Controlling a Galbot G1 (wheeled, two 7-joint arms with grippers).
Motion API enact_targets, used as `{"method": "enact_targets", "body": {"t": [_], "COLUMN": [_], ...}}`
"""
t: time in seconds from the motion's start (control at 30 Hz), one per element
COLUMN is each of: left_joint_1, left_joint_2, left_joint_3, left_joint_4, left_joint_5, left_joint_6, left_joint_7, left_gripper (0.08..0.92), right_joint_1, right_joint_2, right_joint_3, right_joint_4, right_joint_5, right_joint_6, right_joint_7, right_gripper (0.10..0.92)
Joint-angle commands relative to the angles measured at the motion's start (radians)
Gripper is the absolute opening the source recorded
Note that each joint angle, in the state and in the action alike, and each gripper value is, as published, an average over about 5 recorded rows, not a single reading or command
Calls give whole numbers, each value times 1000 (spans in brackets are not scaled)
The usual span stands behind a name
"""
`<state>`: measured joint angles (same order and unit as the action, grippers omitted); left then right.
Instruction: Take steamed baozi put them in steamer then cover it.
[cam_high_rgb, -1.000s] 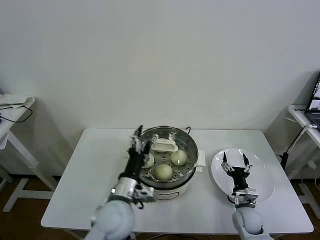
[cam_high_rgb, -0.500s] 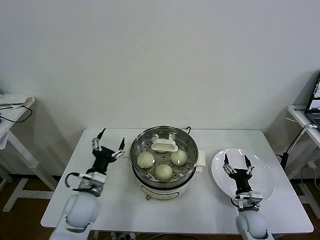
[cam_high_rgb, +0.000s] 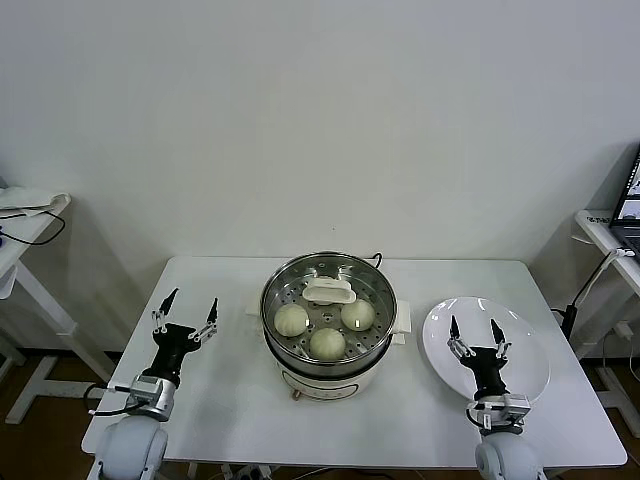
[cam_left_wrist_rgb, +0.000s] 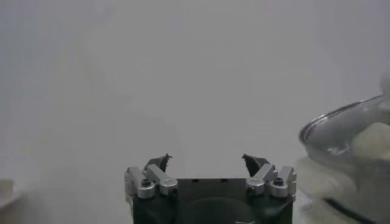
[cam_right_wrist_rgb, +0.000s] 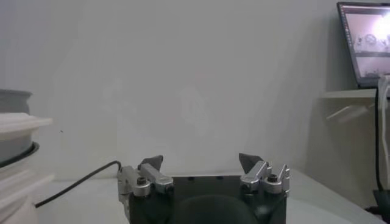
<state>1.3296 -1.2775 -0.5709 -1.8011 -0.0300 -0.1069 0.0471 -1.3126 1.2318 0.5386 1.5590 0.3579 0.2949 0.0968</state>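
head view: white surface (cam_high_rgb: 230, 400) set against plain white wall; side tables at both room edges, laptop (cam_right_wrist_rgb: 364, 41) on right one. no readable writing seen. steamer (cam_high_rgb: 329, 322) at centre, three steamed baozi (cam_high_rgb: 327, 342) seen inside, cover (cam_high_rgb: 329, 291) handle on top. left gripper (cam_high_rgb: 186, 309) fingers spread, empty; right gripper (cam_high_rgb: 471, 328) fingers spread above plate (cam_high_rgb: 525, 345).
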Motion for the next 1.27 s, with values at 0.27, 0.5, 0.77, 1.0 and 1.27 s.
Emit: {"method": "enact_targets", "body": {"t": [0.27,0.5,0.77,1.0,1.27], "left_joint_1": [36,36,33,41,42], "left_joint_2": [10,15,9,8,8], "left_joint_3": [-31,-25,-24,-23,-20], "left_joint_4": [46,46,56,44,37], "left_joint_5": [-75,-69,-69,-69,-69], "left_joint_6": [-65,-51,-47,-44,-43], "left_joint_7": [14,10,8,7,5], "left_gripper": [823,823,823,823,823], "right_joint_1": [-47,-56,-64,-67,-69], "right_joint_2": [-2,-9,-10,-10,-4], "right_joint_3": [15,19,24,26,25], "right_joint_4": [32,41,55,56,61], "right_joint_5": [-1,-9,-11,-12,-11], "right_joint_6": [-9,-14,-14,-8,-6], "right_joint_7": [-4,2,8,13,15], "right_gripper": [823,823,823,823,823]}}
